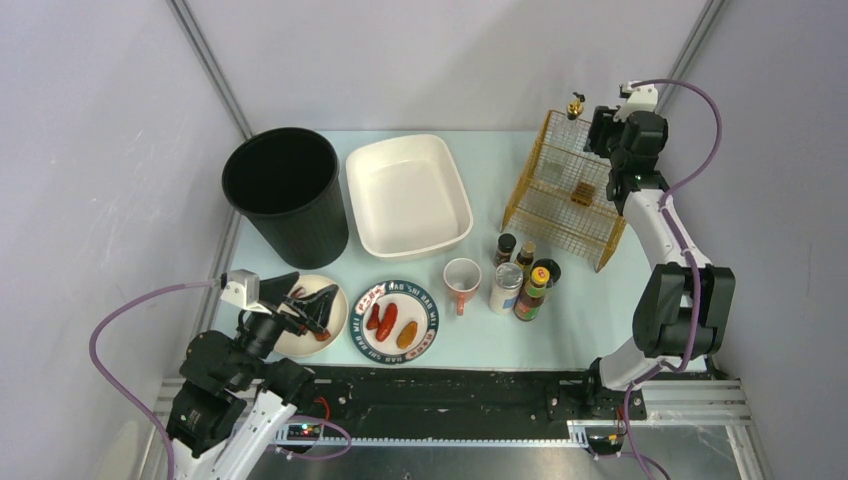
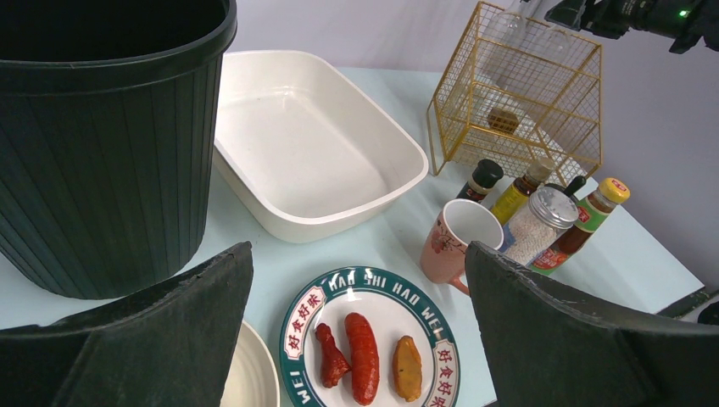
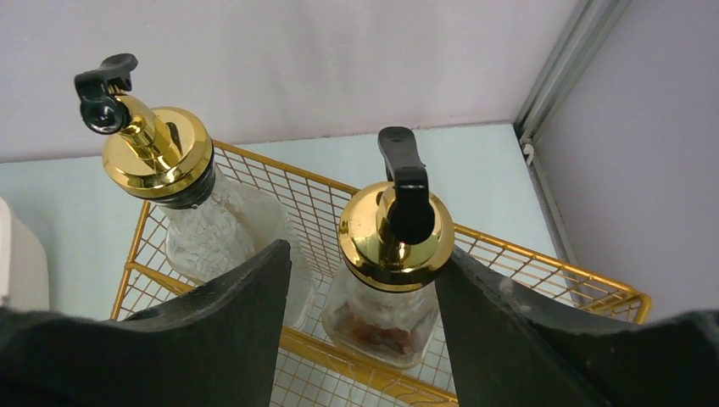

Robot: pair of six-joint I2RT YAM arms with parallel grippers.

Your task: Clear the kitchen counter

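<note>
The mint-green kitchen counter point(image 1: 580, 310) holds a printed plate point(image 1: 432, 322) with a red sausage, a small red drumstick and a yellow piece, a plain white plate point(image 1: 340, 305), a pink mug point(image 1: 461, 283) and several condiment bottles point(image 1: 520, 278). My left gripper point(image 1: 315, 308) is open and empty above the plain plate; in its wrist view point(image 2: 358, 246) the printed plate point(image 2: 339, 284) lies between the fingers. My right gripper point(image 1: 600, 130) is open at the top of the gold wire rack point(image 1: 565, 195). Its fingers straddle a gold-capped glass dispenser point(image 3: 394, 229) standing in the rack. A second dispenser point(image 3: 161, 153) stands to its left.
A black ribbed bin point(image 1: 287, 195) stands at the back left, with a white rectangular tub point(image 1: 408, 195) beside it. A small brown item point(image 1: 582, 192) lies in the rack. Grey walls and metal posts close the back and sides. A black rail point(image 1: 450, 395) runs along the front.
</note>
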